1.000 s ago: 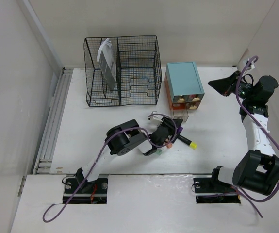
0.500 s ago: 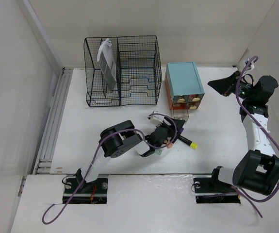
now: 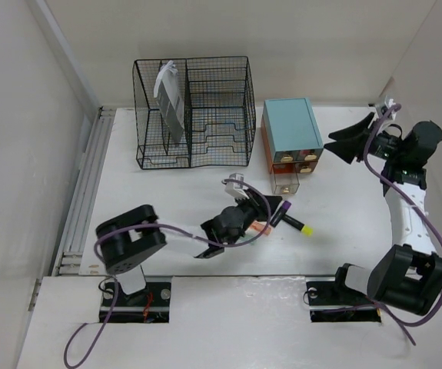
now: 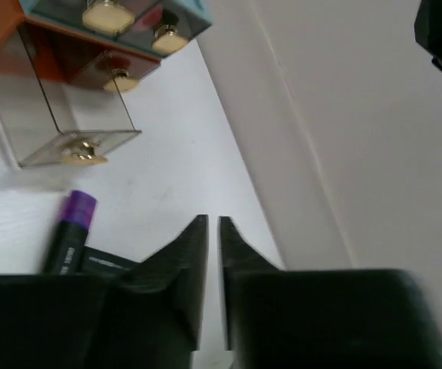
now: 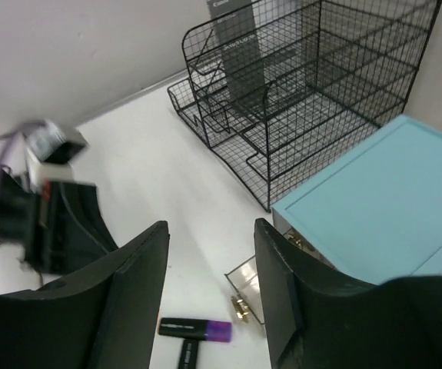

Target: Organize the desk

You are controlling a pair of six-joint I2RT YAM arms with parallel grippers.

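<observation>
Desk (image 3: 167,200) spreads under everything. Left gripper (image 4: 212,231), jaws nearly together and holding nothing, sits approx 11 o'clock of the marker (image 3: 291,222). Right gripper (image 5: 209,296) hangs open, empty. Best: widen, straddle marker squarely, aim for open drawer (image 3: 285,181).

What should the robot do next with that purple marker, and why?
Probably close the left gripper on the purple-capped marker and lift it. The marker lies loose on the desk beside those fingers, and the small clear drawer of the teal-topped box stands pulled out nearby, seemingly empty.
</observation>
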